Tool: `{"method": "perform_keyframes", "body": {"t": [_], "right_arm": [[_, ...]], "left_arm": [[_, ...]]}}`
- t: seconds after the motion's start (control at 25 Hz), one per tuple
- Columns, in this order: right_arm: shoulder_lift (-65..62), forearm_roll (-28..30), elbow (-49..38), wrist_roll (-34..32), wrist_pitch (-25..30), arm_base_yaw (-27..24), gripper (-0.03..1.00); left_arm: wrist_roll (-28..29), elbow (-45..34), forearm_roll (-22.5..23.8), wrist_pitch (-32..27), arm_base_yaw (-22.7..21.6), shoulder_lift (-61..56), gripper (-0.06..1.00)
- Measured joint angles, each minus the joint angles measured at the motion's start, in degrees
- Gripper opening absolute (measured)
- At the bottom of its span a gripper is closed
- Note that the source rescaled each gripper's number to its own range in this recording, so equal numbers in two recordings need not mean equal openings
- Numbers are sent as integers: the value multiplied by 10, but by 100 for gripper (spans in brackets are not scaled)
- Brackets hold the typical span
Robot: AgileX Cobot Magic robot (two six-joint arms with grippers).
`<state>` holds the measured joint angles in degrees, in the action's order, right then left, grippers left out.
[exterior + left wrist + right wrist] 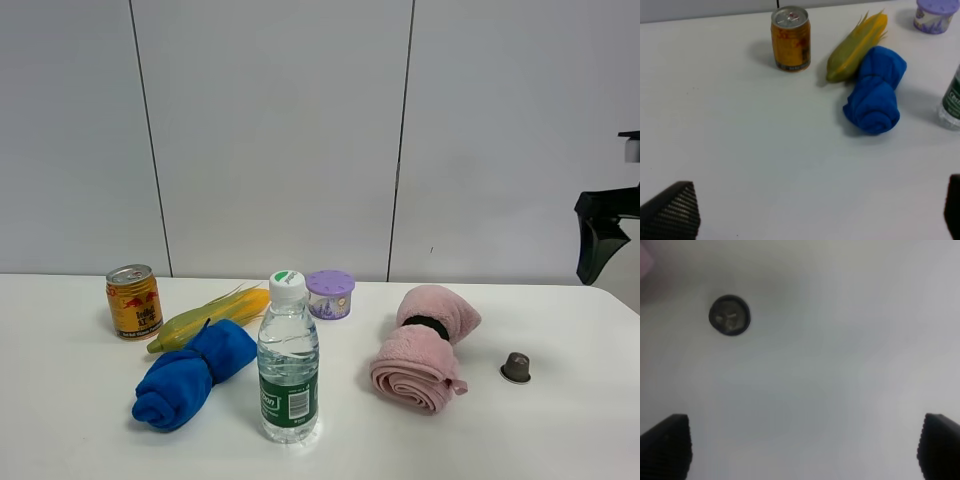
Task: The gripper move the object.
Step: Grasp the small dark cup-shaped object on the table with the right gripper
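With its jaws spread wide and empty, the right gripper (802, 446) should centre over the coffee capsule (516, 367), at three o'clock of the pink towel roll (425, 350), before descending.

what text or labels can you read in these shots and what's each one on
No text reads clearly.
Can: red print on gold, too blurred to read.
Water bottle: white print on the green label, too small to read.
Purple container: pale pattern on its side, no legible words.
Capsule: no marking shows.
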<state>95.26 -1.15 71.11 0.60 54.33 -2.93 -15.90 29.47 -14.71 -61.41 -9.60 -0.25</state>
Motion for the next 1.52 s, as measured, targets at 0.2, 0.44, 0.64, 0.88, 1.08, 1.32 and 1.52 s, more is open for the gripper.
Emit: {"method": "perform_keyframes", "body": {"t": [0.2, 0.44, 0.64, 0.88, 1.08, 1.32, 1.52], "right_arm": [[39, -25, 0, 23, -34, 1, 98], [79, -15, 1, 44, -80, 48, 98], [113, 12, 15, 45, -101, 89, 98], [142, 18, 19, 45, -126, 96, 98], [155, 20, 19, 45, -145, 96, 98], [170, 22, 19, 45, -161, 96, 98], [198, 22, 19, 45, -163, 96, 98]], "left_arm": [[0, 0, 0, 0, 0, 0, 100], [0, 0, 0, 0, 0, 0, 100], [0, 0, 0, 0, 0, 0, 100], [0, 0, 0, 0, 0, 0, 100], [0, 0, 0, 0, 0, 0, 100], [0, 0, 0, 0, 0, 0, 100], [0, 0, 0, 0, 0, 0, 100]]}}
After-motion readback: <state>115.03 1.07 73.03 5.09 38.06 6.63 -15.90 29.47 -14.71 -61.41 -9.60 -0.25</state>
